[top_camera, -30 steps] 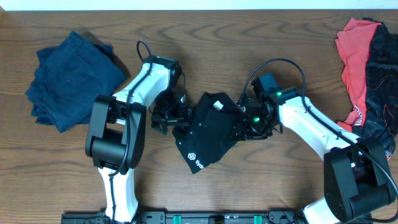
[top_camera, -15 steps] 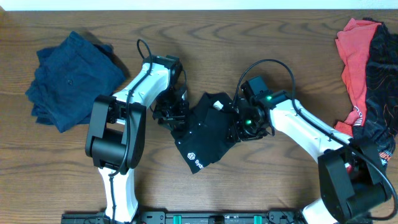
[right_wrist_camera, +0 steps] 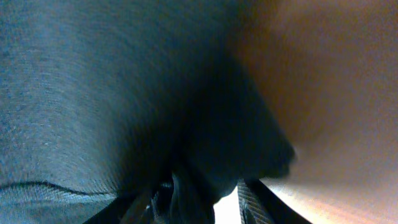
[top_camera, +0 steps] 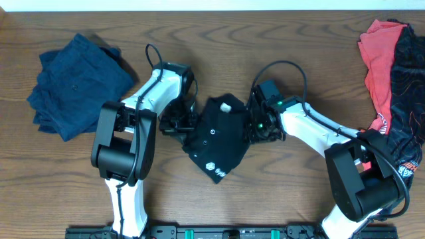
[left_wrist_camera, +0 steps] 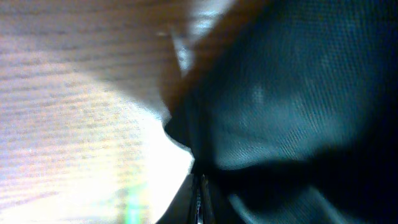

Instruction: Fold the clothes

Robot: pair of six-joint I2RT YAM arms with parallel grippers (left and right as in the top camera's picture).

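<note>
The black shirt (top_camera: 219, 143) lies bunched at the table's middle, a small white logo near its front corner. My left gripper (top_camera: 188, 126) is at the shirt's left edge, shut on the fabric. In the left wrist view its fingers (left_wrist_camera: 200, 199) are pressed together at the edge of the black shirt (left_wrist_camera: 292, 106). My right gripper (top_camera: 255, 127) is at the shirt's right edge. In the right wrist view it (right_wrist_camera: 208, 199) stands open around a fold of the shirt (right_wrist_camera: 93, 93), with a bright gap between the cloth and the right finger (right_wrist_camera: 255, 202).
A navy garment (top_camera: 76, 83) lies folded at the far left. A red garment (top_camera: 377, 60) and a black one with red print (top_camera: 405, 86) are heaped at the right edge. Bare wooden table (top_camera: 299, 53) shows behind the arms.
The left gripper has closed on the shirt's left edge. The right gripper has come down onto the right edge with its jaws narrowing. The shirt has bunched narrower.
</note>
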